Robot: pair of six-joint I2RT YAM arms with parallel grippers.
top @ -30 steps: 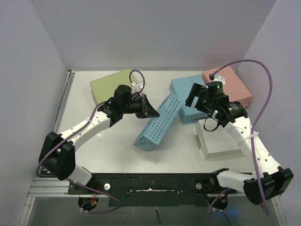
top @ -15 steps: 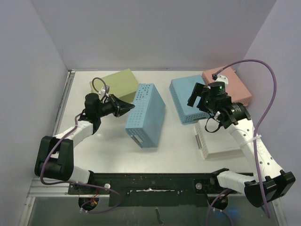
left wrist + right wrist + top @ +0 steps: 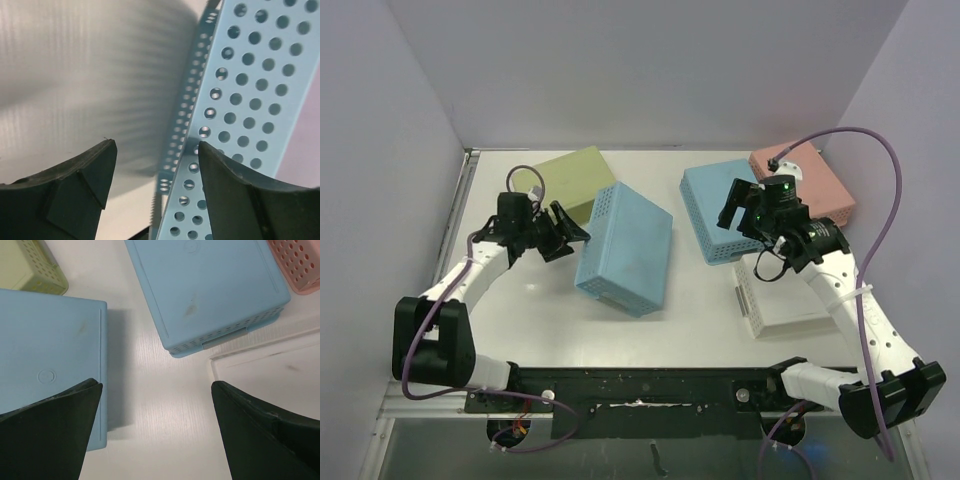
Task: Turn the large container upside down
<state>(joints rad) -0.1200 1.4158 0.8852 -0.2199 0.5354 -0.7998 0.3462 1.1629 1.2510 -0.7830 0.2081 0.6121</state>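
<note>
Your left gripper (image 3: 570, 233) open, empty — just beside the large container's (image 3: 625, 250) perforated edge, right gripper (image 3: 740, 212) wide, empty, open bench (image 3: 540, 310) nearside.

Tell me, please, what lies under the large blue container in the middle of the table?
The large blue container lies base-up on the white table, and only bare tabletop shows on its near side. Its solid base hides the space beneath, so anything under it cannot be seen.

Soft, even overhead light, no glare. Blue container (image 3: 50, 365) casts a faint shadow on the table (image 3: 165, 405). Left wrist background smeared, out of focus; top view sharp
</note>
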